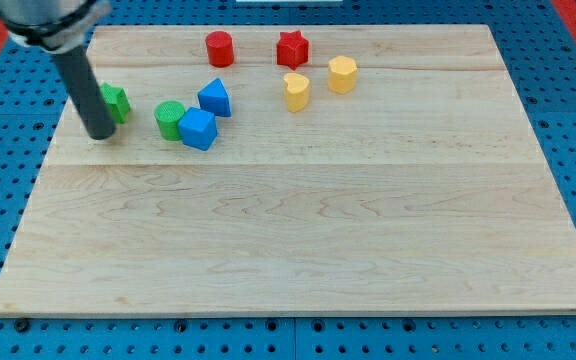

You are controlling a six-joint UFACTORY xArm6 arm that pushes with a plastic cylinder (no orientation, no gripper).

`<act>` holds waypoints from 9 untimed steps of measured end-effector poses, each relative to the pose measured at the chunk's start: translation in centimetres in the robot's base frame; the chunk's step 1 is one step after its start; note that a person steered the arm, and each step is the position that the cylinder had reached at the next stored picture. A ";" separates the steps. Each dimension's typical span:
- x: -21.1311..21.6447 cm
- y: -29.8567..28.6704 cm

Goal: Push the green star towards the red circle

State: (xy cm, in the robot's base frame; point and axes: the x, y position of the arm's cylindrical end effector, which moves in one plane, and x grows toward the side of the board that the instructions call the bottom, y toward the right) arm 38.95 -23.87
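Where my tip [99,135] touches green star [115,103] — near board [298,250] left edge — red circle [219,48] top-right.

green cylinder [170,119] | blue blocks [197,129] [214,97] | red star [292,48] | yellow blocks [296,91] [342,74]

I can't find any words, numbers or signs to read. The blocks are plain, the wooden board [298,240] is bare, and my rod [83,85] has nothing written on it.
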 end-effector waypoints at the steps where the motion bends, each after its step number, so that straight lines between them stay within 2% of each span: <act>1: -4.9 2.2; 2: -10.4 5.4; 3: -9.5 7.4; 4: -6.0 2.4; 5: -9.4 -1.0; 6: -13.9 1.9; 7: -13.9 4.9; 8: -9.4 3.5; 9: -7.0 8.8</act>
State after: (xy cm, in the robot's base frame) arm 31.95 -15.07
